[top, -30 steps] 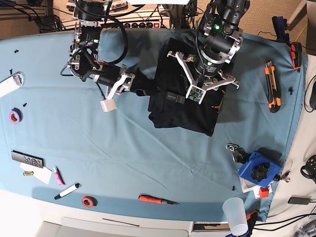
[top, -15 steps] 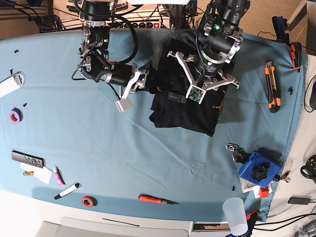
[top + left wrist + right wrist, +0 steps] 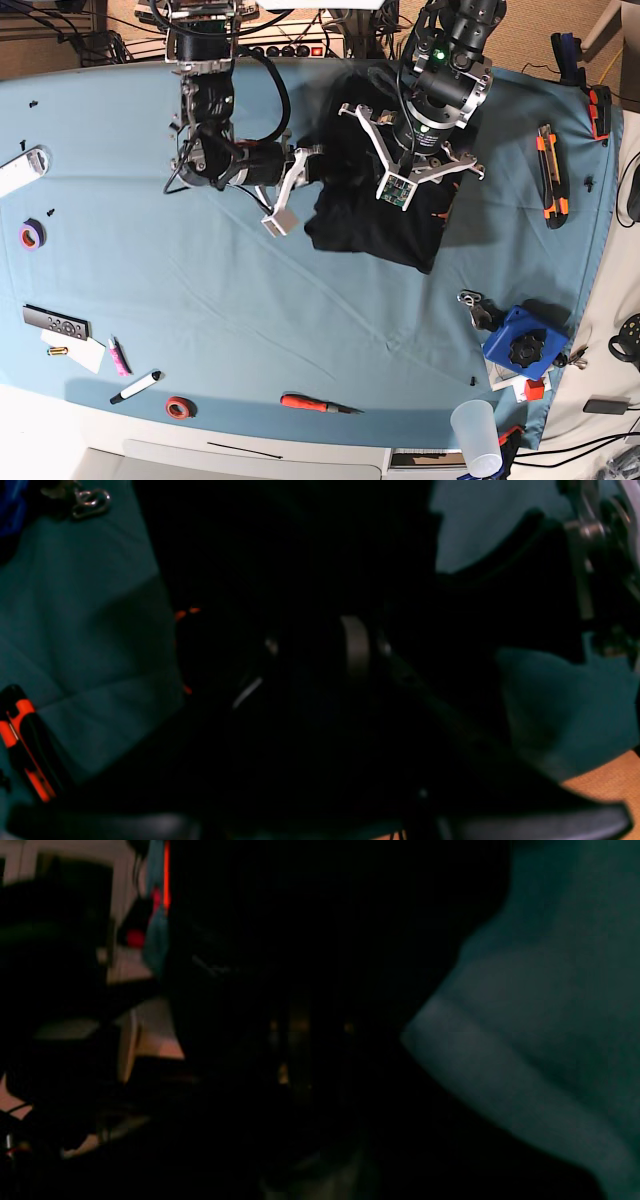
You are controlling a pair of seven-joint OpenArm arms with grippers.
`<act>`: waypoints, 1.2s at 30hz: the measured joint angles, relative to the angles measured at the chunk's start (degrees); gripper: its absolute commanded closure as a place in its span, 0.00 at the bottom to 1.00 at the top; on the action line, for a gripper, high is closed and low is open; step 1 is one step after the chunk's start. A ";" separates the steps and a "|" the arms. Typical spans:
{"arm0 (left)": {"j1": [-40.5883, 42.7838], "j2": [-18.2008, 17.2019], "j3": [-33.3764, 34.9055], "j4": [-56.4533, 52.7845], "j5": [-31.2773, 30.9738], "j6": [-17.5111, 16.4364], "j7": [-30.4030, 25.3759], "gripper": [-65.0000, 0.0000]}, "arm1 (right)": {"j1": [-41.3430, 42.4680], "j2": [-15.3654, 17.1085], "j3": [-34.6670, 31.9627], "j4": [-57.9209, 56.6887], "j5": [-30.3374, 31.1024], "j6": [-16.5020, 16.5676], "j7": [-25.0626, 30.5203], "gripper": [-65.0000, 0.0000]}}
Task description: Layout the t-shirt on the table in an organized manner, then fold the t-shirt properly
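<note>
Fold step under way: shirt [image 3: 372, 225] bunched far-centre on surface [image 3: 250, 330]; left jaws [image 3: 405, 165] hovering over it, right jaws [image 3: 305, 170] at its left edge, grips unreadable; next, flatten fold.

Evenly and brightly lit from above in the base view; sharp across the table [image 3: 200, 330], with soft short shadows hugging each arm and small item; faint sheen along the white front edge; slight bowing of the table's edges toward the corners. Very dim in both wrist views; mostly swallowed by the black t-shirt [image 3: 310, 555], with fabric detail lost; blue cloth rendered dark teal. Blurred and out of focus in the right wrist view, edges smeared; somewhat softer blur in the left wrist view, orange-black tool [image 3: 22, 740] showing colour.
</note>
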 measured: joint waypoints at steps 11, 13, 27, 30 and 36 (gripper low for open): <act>-0.11 -0.02 0.00 0.00 0.00 0.00 -1.75 0.73 | 1.25 17.66 -0.48 -0.28 23.82 6.82 -1.68 1.00; -0.11 0.00 0.00 0.00 0.00 0.00 -1.75 0.73 | 1.86 21.51 -0.59 -0.26 29.57 6.88 -1.68 1.00; -0.13 0.00 0.00 0.00 0.00 0.00 -1.75 0.73 | 11.30 32.06 -1.38 -0.22 -9.86 7.10 -1.16 1.00; -0.13 0.00 0.00 0.00 0.00 0.00 -1.75 0.73 | 13.53 32.24 -5.09 -0.24 -20.59 7.21 4.98 1.00; -0.13 -0.02 0.00 0.00 0.00 0.00 -1.81 0.73 | 18.49 32.52 -20.57 -0.26 -37.18 7.28 20.68 1.00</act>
